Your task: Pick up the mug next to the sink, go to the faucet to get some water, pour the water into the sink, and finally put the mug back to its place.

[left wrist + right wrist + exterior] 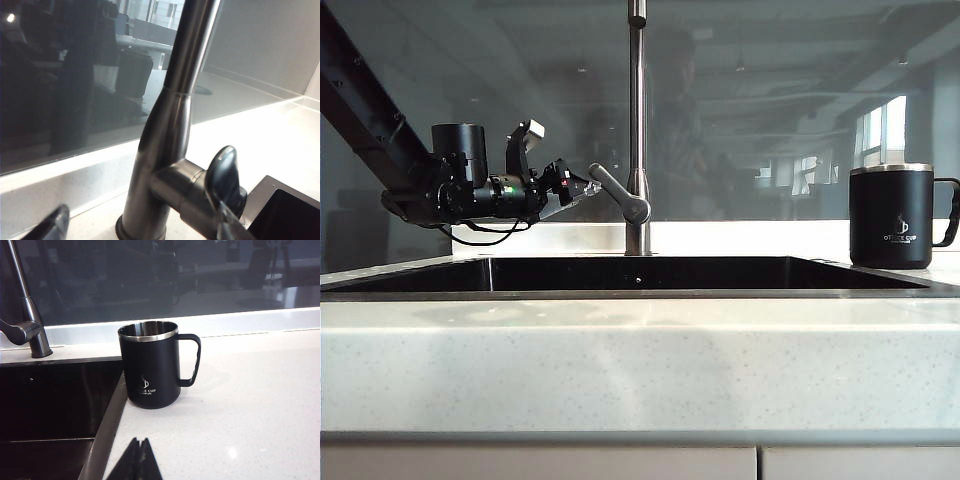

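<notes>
The mug [149,365] stands upright on the counter [250,405] beside the sink [50,400], just ahead of the right gripper [138,460], whose fingers are pressed together. Rigid, with a smooth, likely slippery wall, it is best taken by the handle [192,360]. The left gripper [582,190], spread, sits at the faucet [636,130] lever [620,195], whose knob only the left wrist view shows closely
</notes>
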